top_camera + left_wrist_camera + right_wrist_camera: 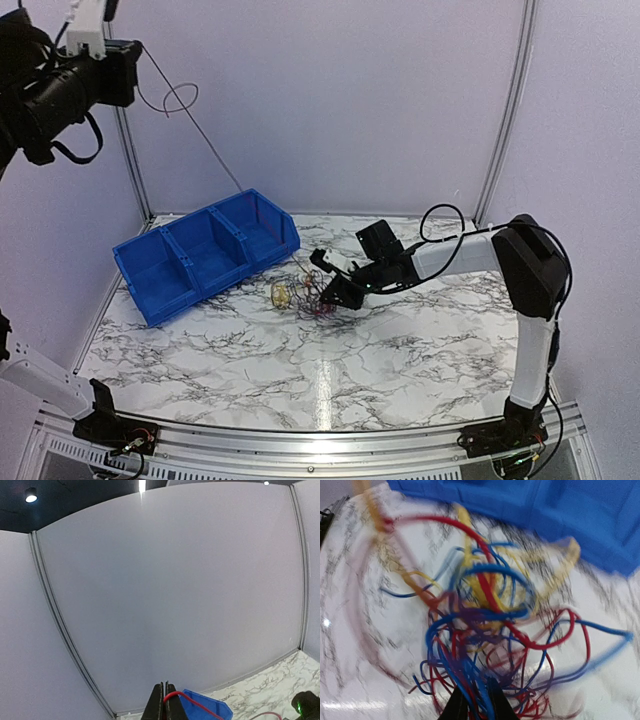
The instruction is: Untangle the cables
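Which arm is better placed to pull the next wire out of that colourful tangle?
The right arm, I'd say. Its jaws sit down in the cables on the table, while the left arm is raised high and away, jaws shut on a red wire.

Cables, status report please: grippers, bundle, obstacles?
Left gripper raised high, shut on one red cable. Right gripper down in the cable bundle, strands between its jaws, grip unclear. Blue bin close behind the bundle.

pale lilac walls (330, 100), marble-print table (400, 370) — several ceiling lights (31, 495)
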Controlling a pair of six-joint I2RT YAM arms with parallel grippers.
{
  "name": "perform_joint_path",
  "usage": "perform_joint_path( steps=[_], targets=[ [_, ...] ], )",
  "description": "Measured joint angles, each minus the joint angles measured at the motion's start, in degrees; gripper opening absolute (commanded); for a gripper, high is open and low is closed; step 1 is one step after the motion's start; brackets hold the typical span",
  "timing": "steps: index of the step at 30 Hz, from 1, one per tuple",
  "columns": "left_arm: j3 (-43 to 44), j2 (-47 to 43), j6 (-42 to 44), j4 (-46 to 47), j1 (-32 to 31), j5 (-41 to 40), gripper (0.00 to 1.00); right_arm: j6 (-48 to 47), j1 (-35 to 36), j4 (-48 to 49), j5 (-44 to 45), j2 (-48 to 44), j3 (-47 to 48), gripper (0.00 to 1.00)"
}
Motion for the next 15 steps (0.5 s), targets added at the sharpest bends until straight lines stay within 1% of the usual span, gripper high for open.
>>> perform_joint_path(
  steps=[2,3,5,7,9,10,13,15],
  targets=[
    [0.5,-1.4,0.1,3.0,0.0,-0.7,0.00,0.2,-2.6,-4.1,1.9,0.8,-2.4,0.30],
    [0.8,-2.2,0.2,4.0,0.0,-0.9,0.00,0.3,-3.4,-5.8,2.4,1.3,-3.3,0.31],
    [1.6,-4.1,0.6,5.7,0.0,-1.3,0.00,0.4,-5.2,-8.0,2.6,2.2,-4.1,0.30],
    [2.4,-5.4,0.7,7.6,0.0,-1.9,0.00,0.4,-5.7,-9.0,4.0,2.1,-3.6,0.23],
    [2.6,-6.1,0.7,8.5,0.0,-2.3,0.00,0.3,-5.9,-9.3,4.6,2.1,-3.5,0.19],
    [2.8,-6.3,0.7,8.7,0.0,-2.6,0.00,0.3,-5.9,-9.5,4.8,2.1,-3.5,0.18],
    [4.2,-5.8,1.4,9.4,0.0,-3.0,0.00,0.4,-6.0,-9.7,5.4,2.1,-3.3,0.22],
    [5.0,-5.2,2.7,10.6,-0.1,-3.4,0.00,0.5,-6.1,-10.1,5.5,2.1,-3.1,0.22]
  ],
)
